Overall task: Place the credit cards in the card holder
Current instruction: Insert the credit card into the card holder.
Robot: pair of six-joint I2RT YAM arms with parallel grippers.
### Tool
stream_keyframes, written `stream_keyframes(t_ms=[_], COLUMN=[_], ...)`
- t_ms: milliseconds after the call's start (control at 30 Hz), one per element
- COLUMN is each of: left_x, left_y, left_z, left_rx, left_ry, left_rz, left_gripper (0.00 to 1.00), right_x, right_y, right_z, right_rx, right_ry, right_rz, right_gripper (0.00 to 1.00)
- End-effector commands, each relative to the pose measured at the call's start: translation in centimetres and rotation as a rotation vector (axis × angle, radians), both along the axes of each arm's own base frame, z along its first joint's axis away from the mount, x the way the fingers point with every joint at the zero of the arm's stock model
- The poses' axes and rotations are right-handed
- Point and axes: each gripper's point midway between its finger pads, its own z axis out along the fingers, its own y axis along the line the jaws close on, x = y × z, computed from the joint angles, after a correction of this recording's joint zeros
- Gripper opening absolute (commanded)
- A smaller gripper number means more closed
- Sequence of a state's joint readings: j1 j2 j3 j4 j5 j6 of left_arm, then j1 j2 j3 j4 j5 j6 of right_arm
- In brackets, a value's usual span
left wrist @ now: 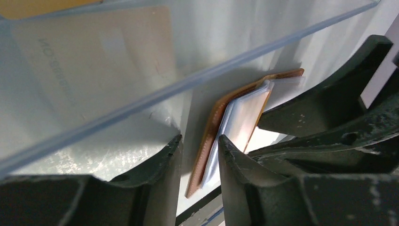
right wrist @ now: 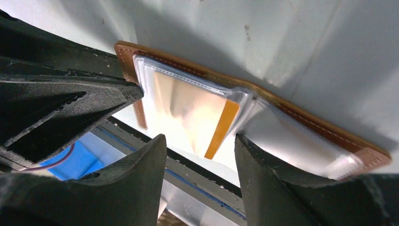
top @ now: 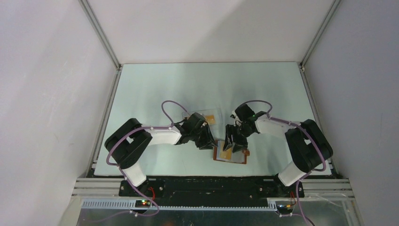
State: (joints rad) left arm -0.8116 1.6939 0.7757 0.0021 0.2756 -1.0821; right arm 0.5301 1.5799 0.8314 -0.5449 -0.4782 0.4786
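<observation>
Top view: card holder lies open at table front centre, partly hidden under right gripper. Both arms bent inward.

Left wrist: clear box wall blurs credit card; print illegible. Left gripper jaws apart, empty.

Right wrist: second credit card sits in holder sleeve. Right jaws apart, gripping nothing.

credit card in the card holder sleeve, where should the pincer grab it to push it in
Take the credit card by its bare orange end, seemingly the only part outside the clear sleeve. Come from the fold side of the card holder, pinching its flat faces; the rest is covered.
</observation>
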Motion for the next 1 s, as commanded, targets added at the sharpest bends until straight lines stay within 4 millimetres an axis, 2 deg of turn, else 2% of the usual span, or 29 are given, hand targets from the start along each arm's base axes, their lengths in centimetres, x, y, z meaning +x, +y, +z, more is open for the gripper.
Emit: stream_keyframes(t_ms=[0, 233, 467, 567, 667, 733, 967], left_x=[-0.4, -0.6, -0.3, -0.1, -0.1, -0.1, -0.1], left_y=[0.1, 0.1, 0.3, 0.3, 0.7, 0.7, 1.2], left_z=[-1.0, -0.6, 0.4, 0.8, 0.9, 0.9, 0.8], left_rx=[0.034, 0.029, 0.030, 0.040, 0.049, 0.051, 0.067], left_ry=[0.017, 0.005, -0.030, -0.042, -0.046, -0.047, -0.049], left_rz=[-0.005, -0.007, -0.013, -0.016, -0.013, -0.012, 0.002], left_gripper=[0.39, 0.31, 0.30, 0.27, 0.09, 0.01, 0.00], right_x=[0.2, -0.1, -0.2, -0.3, -0.1, -0.1, -0.4], right_y=[2.2, 5.4, 6.1, 5.6, 4.5, 3.8, 2.3], right_z=[-0.4, 0.7, 3.0, 3.3, 3.4, 3.6, 3.1], right_rx=[0.070, 0.164, 0.223, 0.199, 0.137, 0.110, 0.050], right_ry=[0.015, 0.024, -0.014, -0.029, -0.071, -0.091, -0.091], right_rz=[0.010, 0.082, 0.107, 0.107, 0.106, 0.106, 0.104], right_gripper=[0.59, 0.57, 0.58, 0.60, 0.63, 0.66, 0.69])
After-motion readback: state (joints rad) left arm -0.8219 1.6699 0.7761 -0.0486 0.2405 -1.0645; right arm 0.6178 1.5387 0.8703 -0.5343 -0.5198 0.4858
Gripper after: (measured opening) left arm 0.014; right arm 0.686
